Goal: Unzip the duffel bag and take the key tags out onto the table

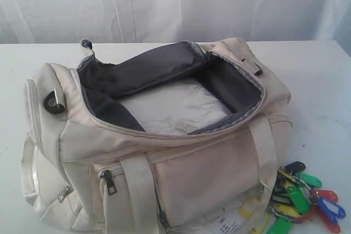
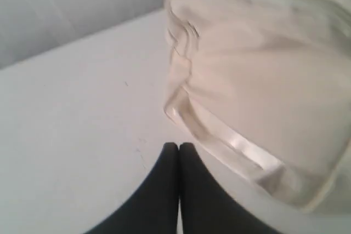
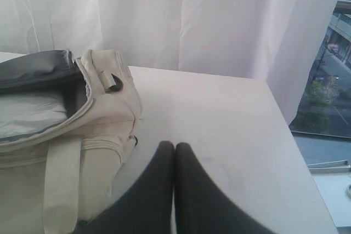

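Table (image 1: 318,80): white, carries bag and tags.
Duffel bag (image 1: 208,168): mid-table, zipper open, grey lining exposed.
Key tags (image 1: 307,198): on table beside bag, toward near right corner.
Left gripper (image 2: 179,152): pressed together, empty.
Right gripper (image 3: 174,152): pressed together, empty.

A curtain (image 1: 164,4) is hanging across 12 o'clock in the exterior view. A printed paper label (image 1: 227,224) is lying at 5 o'clock. A window (image 3: 329,80) is showing trees (image 3: 321,94) beside the curtain.

soft daylight through the curtain (image 3: 181,20); left wrist view blurred, washed-out whites.
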Available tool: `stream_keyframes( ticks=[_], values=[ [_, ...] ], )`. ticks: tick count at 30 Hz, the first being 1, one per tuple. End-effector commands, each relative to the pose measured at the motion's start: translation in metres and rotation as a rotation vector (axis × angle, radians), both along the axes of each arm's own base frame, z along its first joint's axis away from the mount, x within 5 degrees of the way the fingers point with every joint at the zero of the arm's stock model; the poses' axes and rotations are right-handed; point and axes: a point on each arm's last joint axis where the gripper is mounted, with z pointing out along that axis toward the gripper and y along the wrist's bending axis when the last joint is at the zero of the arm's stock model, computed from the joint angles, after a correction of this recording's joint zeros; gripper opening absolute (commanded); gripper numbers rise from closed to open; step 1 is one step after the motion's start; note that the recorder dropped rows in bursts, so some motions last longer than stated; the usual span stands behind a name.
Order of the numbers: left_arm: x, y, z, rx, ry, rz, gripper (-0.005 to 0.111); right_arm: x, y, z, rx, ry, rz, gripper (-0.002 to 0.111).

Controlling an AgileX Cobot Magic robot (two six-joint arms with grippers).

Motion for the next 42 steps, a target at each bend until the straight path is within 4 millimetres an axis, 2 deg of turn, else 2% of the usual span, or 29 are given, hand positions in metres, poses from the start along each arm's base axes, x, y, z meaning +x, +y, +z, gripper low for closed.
stream_keyframes(
  ticks=[1, 19, 22, 25, 28, 42],
  values=[
    [-0.007, -0.006, -0.022, 0.012, 0.200, -0.076, 0.000, 0.000, 0.000, 0.000, 0.005, -0.007, -0.005, 0.000],
    [-0.006, -0.005, -0.021, 0.024, 0.186, -0.068, 0.000, 0.000, 0.000, 0.000, 0.005, -0.007, -0.005, 0.000],
    [-0.004, 0.000, -0.016, 0.096, 0.122, -0.032, 0.000, 0.000, 0.000, 0.000, 0.005, -0.007, -0.005, 0.000],
    [0.000, 0.009, -0.008, 0.275, 0.006, 0.023, 0.000, 0.000, 0.000, 0.000, 0.005, -0.007, -0.005, 0.000],
    [0.001, 0.012, -0.004, 0.365, -0.036, 0.038, 0.000, 0.000, 0.000, 0.000, 0.005, -0.007, -0.005, 0.000],
    [0.001, 0.012, -0.004, 0.365, -0.039, 0.039, 0.000, 0.000, 0.000, 0.000, 0.005, -0.007, -0.005, 0.000]
  ],
)
